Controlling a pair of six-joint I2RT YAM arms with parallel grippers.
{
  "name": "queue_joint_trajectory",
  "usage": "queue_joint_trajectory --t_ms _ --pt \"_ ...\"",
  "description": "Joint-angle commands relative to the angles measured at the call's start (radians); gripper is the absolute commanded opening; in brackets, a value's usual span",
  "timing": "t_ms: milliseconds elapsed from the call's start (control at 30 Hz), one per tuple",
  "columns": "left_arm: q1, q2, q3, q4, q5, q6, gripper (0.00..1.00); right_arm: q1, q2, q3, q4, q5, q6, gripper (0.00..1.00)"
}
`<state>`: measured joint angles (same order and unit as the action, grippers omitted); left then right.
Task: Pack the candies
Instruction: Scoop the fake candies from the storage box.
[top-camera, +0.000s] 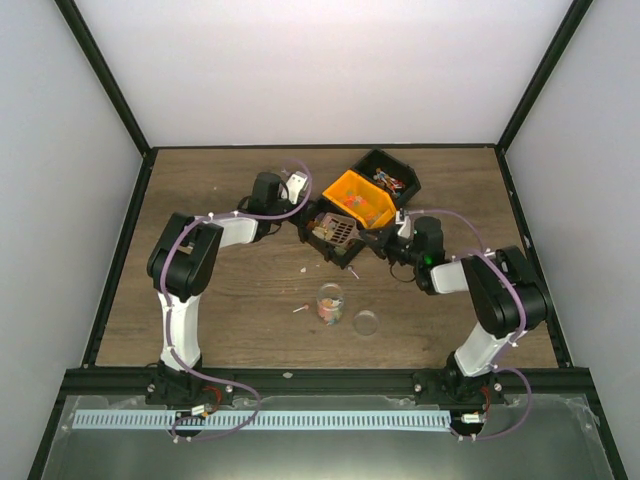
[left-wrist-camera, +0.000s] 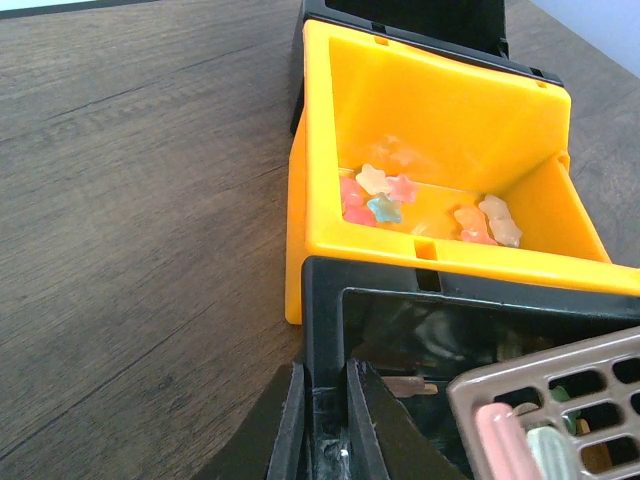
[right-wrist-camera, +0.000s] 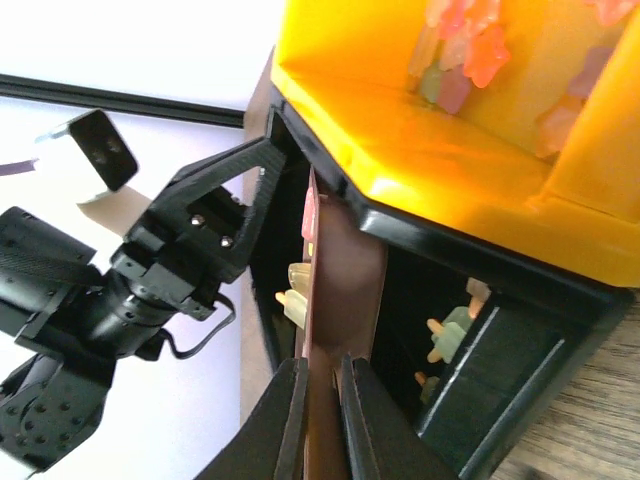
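Candies (left-wrist-camera: 382, 196) shaped like small stars lie in the orange bin (left-wrist-camera: 430, 120); more fill the small clear cup (top-camera: 330, 303). Lolly-shaped sweets (right-wrist-camera: 452, 336) sit inside the black bin (top-camera: 338, 248) in front of the orange one. My left gripper (left-wrist-camera: 328, 425) is shut on that black bin's left side wall (left-wrist-camera: 325, 320). My right gripper (right-wrist-camera: 320, 405) is shut on the handle of a brown slotted scoop (right-wrist-camera: 345, 280), which stands tilted inside the same black bin (right-wrist-camera: 510, 380). From above, the left gripper (top-camera: 303, 218) and right gripper (top-camera: 375, 243) flank the scoop (top-camera: 333, 232).
A second black bin (top-camera: 390, 178) with mixed pieces stands behind the orange bin (top-camera: 360, 200). The clear round lid (top-camera: 366, 322) lies right of the cup. Stray candies (top-camera: 300, 309) lie on the wooden table (top-camera: 220, 300). Black frame posts border the table.
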<state>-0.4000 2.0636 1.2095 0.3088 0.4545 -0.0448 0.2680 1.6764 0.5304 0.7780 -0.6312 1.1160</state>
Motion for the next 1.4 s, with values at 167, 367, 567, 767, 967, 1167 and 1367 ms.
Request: queue_joint_trajectory --t_ms 167,367,567,767,967,1167,1367 --pt "-0.016 0.055 -0.056 -0.104 0.003 0.013 0.04 -0.043 -0.080 -0.015 0.107 -0.111 0.045 0.01" --pt "-0.017 0.056 -0.057 -0.102 0.004 0.011 0.04 -0.089 -0.162 -0.024 0.047 -0.129 0.026 0.01" --pt "-0.017 0.052 -0.058 -0.108 -0.001 0.015 0.04 -0.143 -0.255 -0.085 0.005 -0.158 0.011 0.01" --pt "-0.017 0.071 -0.046 -0.090 0.022 -0.004 0.04 -0.122 -0.147 -0.071 0.212 -0.216 0.133 0.01" --pt "-0.015 0.049 -0.064 -0.097 -0.009 0.013 0.04 -0.215 -0.199 -0.092 0.054 -0.219 0.051 0.01" --pt "-0.017 0.056 -0.062 -0.087 0.007 0.001 0.04 -0.187 -0.266 -0.105 0.010 -0.224 0.052 0.01" --pt "-0.017 0.038 -0.076 -0.083 0.005 0.003 0.04 -0.190 -0.486 -0.076 -0.358 -0.178 -0.151 0.01"
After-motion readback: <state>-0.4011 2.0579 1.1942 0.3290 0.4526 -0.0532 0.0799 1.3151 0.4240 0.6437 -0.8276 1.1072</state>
